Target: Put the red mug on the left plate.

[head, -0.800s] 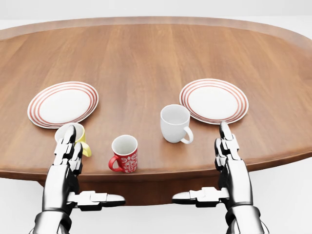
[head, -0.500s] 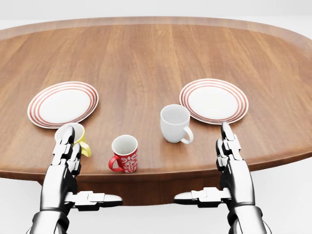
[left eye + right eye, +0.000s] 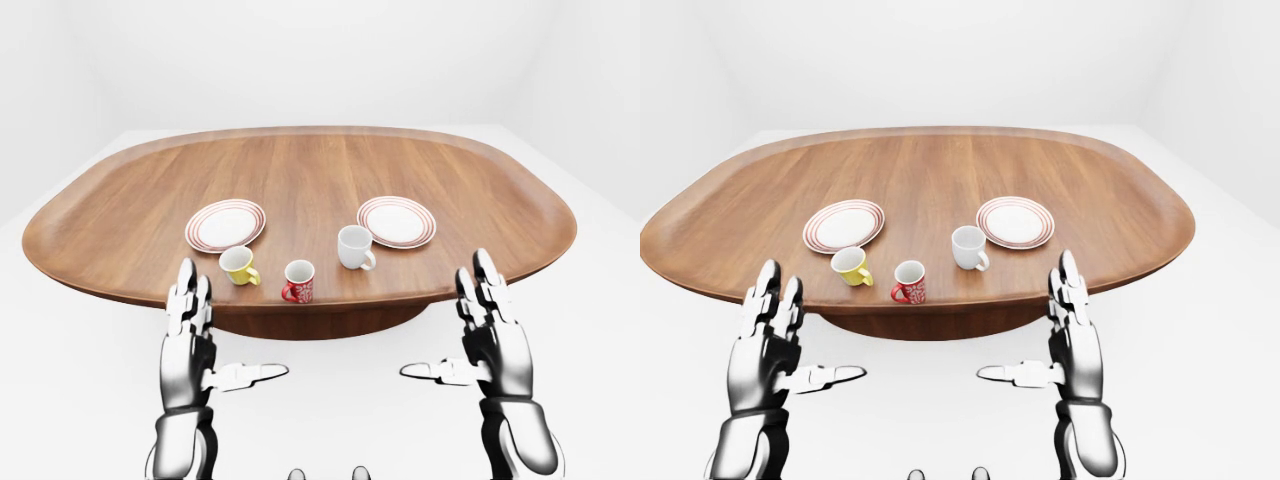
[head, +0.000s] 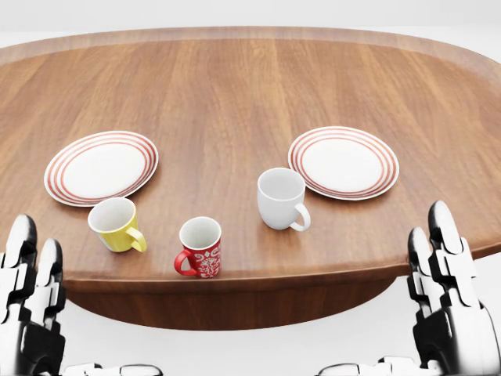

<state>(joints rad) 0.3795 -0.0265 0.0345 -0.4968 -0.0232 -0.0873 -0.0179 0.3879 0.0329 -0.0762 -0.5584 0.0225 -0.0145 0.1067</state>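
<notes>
The red mug (image 4: 202, 249), white inside with a white pattern, stands upright near the table's near edge, handle to the left. The left plate (image 4: 102, 168), white with red rings, lies up and to the left of it, with a yellow mug (image 4: 116, 225) between them. My left hand (image 3: 218, 343) is open below the table edge, left of the red mug and apart from it. My right hand (image 3: 448, 335) is open too, off the table at the lower right. Neither hand holds anything.
A white mug (image 4: 280, 198) stands right of the red mug, next to a second red-ringed plate (image 4: 343, 162). The oval wooden table (image 4: 250, 86) stretches away behind them. White floor surrounds the table.
Both hands have dropped lower in the head view and spread outward, the left to the left and the right to the right. The yellow mug now shows in full. Mugs and plates have not moved.
</notes>
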